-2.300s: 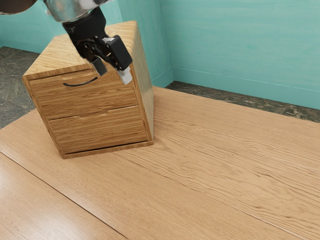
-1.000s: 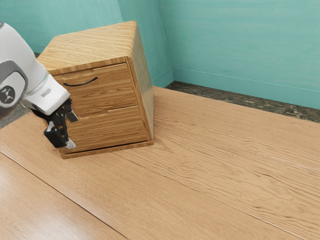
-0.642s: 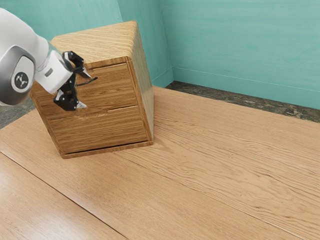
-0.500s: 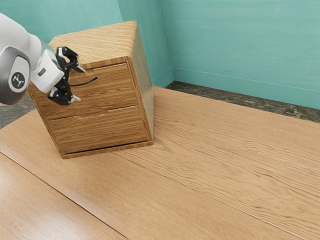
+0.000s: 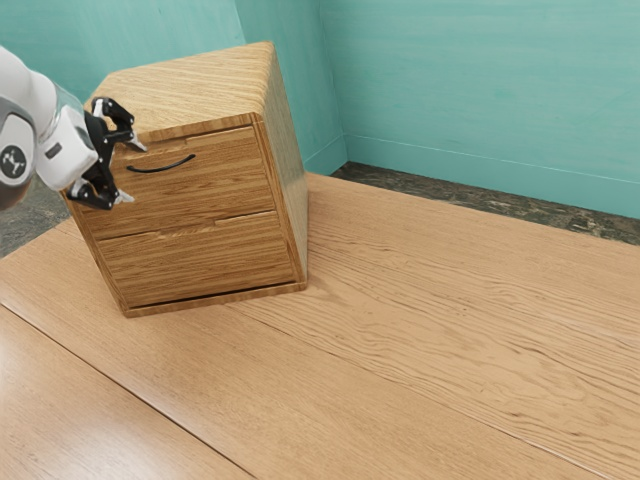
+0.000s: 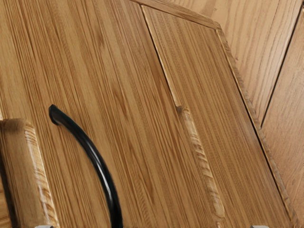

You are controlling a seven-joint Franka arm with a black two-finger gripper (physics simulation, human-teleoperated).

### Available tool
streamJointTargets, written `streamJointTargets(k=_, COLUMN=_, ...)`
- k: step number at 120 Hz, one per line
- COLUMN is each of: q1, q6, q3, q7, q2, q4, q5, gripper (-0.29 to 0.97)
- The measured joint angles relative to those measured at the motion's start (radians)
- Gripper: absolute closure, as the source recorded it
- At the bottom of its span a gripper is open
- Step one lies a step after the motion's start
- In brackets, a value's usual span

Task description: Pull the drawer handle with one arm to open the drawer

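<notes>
Drawer [image 5: 190, 180] at the top of a wooden cabinet [image 5: 275, 110] sits flush with the cabinet front, so I judge it shut and the pull not yet begun. The cabinet stands near the desk's [image 5: 420, 330] far edge, at the exterior view's left. The gripper [image 5: 126, 172] hangs in front of the drawer, its fingers spread and holding nothing, just beside the end of the black curved handle [image 5: 160, 163] toward the exterior view's left. Closing on the handle and pulling are both left to do. A round mark on the arm is too small to read, and no other writing is visible.
</notes>
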Motion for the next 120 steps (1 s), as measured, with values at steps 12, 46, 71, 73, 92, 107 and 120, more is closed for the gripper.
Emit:
streamJointTargets(k=12, q1=0.001, q6=-0.001, q3=0.000, q7=0.016, q2=0.018, q4=0.000, q5=0.000, gripper=0.17)
streamJointTargets(k=46, q1=0.001, q6=0.002, q3=0.000, q7=0.050, q2=0.070, q4=0.004, q5=-0.001, gripper=0.11)
streamJointTargets(k=71, q1=-0.002, q6=0.003, q3=-0.002, q7=0.067, q2=0.071, q4=0.001, q5=-0.005, gripper=0.18)
streamJointTargets(k=73, q1=-0.003, q6=0.003, q3=-0.003, q7=0.068, q2=0.071, q4=0.001, q5=-0.006, gripper=0.20)
streamJointTargets(k=92, q1=-0.009, q6=0.001, q3=-0.003, q7=0.077, q2=0.058, q4=-0.007, q5=-0.004, gripper=0.26)
streamJointTargets(k=107, q1=-0.011, q6=-0.005, q3=-0.004, q7=0.083, q2=0.035, q4=-0.027, q5=-0.001, gripper=0.27)
streamJointTargets(k=120, q1=-0.013, q6=-0.011, q3=-0.004, q7=0.087, q2=0.014, q4=-0.049, q5=-0.001, gripper=0.27)
